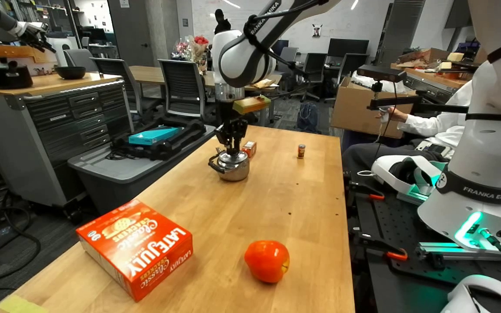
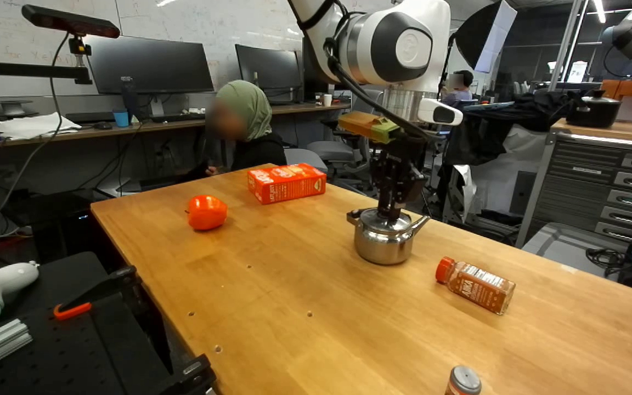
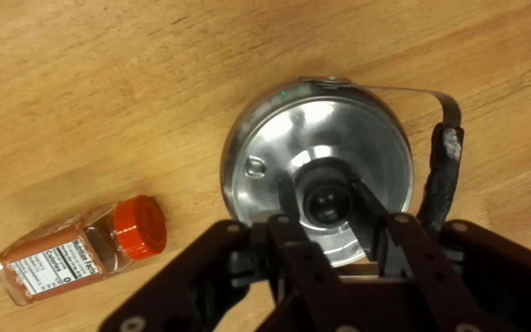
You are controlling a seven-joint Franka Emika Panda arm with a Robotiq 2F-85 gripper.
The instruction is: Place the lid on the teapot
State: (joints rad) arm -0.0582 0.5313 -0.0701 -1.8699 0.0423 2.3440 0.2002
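On the pale wooden desk (image 2: pixel 272 296), the squat, shiny steel teapot (image 2: pixel 384 247) stands upright below my claw (image 3: pixel 324 196), which should give a level seat. The round, silvery metal lid (image 3: pixel 327 131) lies over the pot's mouth, its round black knob (image 3: pixel 327 205) between my fingers (image 3: pixel 370 212), likely for centring; whether they pinch it, I cannot tell.

Cracker box (image 1: pixel 135 245) lies flat; spice bottle (image 3: pixel 79 251) on its side; small jar (image 1: pixel 301 151) upright.
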